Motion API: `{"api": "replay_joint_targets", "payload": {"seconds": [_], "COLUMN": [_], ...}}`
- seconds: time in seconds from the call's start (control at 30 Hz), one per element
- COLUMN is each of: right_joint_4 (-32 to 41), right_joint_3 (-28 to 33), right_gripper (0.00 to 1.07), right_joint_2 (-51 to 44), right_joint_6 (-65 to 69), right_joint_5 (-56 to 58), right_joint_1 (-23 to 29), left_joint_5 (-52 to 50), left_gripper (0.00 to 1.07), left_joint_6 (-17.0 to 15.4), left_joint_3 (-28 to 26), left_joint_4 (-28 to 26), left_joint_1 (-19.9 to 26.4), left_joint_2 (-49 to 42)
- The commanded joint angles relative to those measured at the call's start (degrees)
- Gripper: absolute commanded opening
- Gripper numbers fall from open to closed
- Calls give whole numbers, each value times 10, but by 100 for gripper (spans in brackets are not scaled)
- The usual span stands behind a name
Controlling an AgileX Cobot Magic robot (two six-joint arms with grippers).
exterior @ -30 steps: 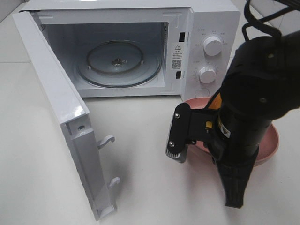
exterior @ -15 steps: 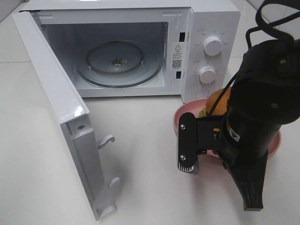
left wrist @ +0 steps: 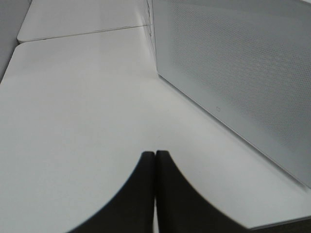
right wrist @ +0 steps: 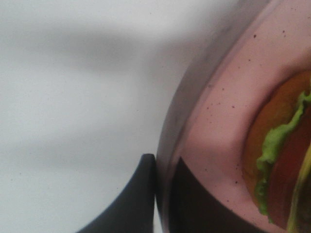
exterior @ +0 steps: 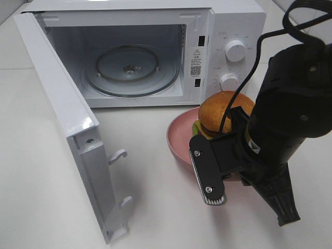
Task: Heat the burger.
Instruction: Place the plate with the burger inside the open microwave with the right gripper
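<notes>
Item 1. Burger (exterior: 223,111): golden-brown domed bun, with green lettuce and a red layer showing at the edge in the right wrist view. It sits on the pink plate (exterior: 179,137), outside the microwave, toward the side of the plate nearest the control panel.

Item 2. Pink plate: round and speckled. It lies just in front of the microwave's lower right corner, to the right of the open cavity. Whether it rests on the desk (exterior: 41,207) or is slightly raised, I cannot tell.

Item 3. My right fingers (right wrist: 138,199): closed narrow on the plate's rim, one outside the rim and one inside it, near the burger without touching it. My right arm (exterior: 290,114) hangs over the near right part of the plate and hides it from the high camera.

Item 4. My left fingers (left wrist: 131,199): pressed together with nothing between them, above bare desk and beside the door's dotted panel (left wrist: 233,73).

Item 5. Microwave (exterior: 233,21): white. Its door (exterior: 57,104) is swung wide to the left, with two latch hooks on the edge. A glass turntable (exterior: 129,67) lies in the cavity. There are two round knobs (exterior: 236,50) on the right panel, one above the other.
</notes>
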Motion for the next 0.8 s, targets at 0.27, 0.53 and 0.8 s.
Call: {"api": "replay_joint_targets", "payload": {"seconds": [0.27, 0.53, 0.8], "right_joint_4": [-7, 1, 146], "right_joint_3": [-2, -2, -2], "right_gripper": [0, 0, 0], "right_joint_2": [-8, -8, -8], "right_joint_6": [-42, -141, -312], "right_joint_5": [-58, -133, -197], "right_joint_1": [-2, -2, -44], "left_joint_5": [-6, -6, -6], "left_gripper": [0, 0, 0], "left_joint_6": [-1, -1, -1], "left_joint_3": [1, 1, 1], "left_joint_4": [-5, -5, -5], "left_joint_1": [-3, -3, -3], "left_joint_2": [-11, -11, -11]}}
